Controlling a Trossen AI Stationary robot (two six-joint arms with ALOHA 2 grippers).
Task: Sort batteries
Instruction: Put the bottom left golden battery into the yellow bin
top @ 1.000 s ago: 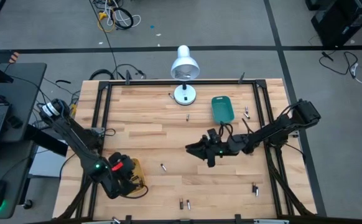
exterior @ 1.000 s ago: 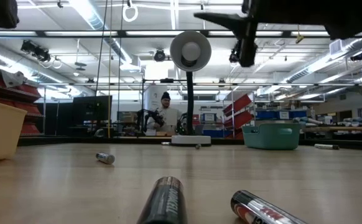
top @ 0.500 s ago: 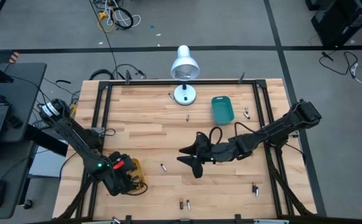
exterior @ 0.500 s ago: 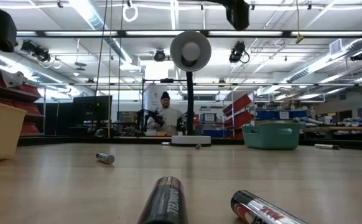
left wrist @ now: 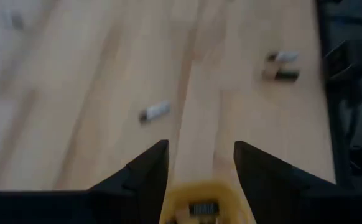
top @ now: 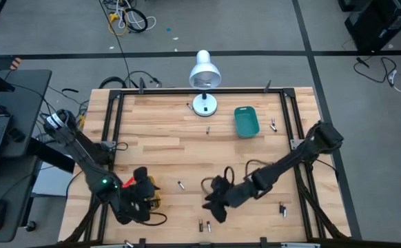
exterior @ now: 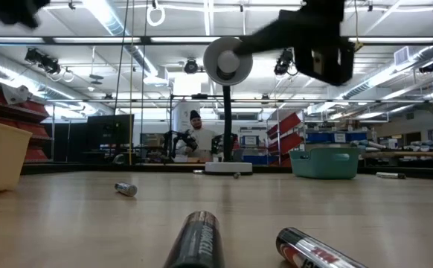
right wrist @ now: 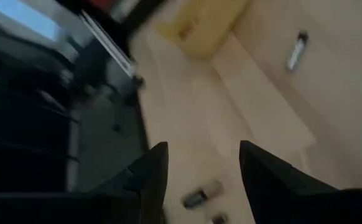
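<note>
Left gripper [top: 147, 195] open above yellow tray [top: 151, 193], right gripper [top: 213, 204] open near upright-lying cell pair [top: 204, 225], axes front-to-back.

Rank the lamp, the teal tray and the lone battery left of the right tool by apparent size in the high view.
1. The lamp, head and round base together, looks largest.
2. The teal tray is somewhat smaller.
3. The lone battery is by far the smallest.
</note>
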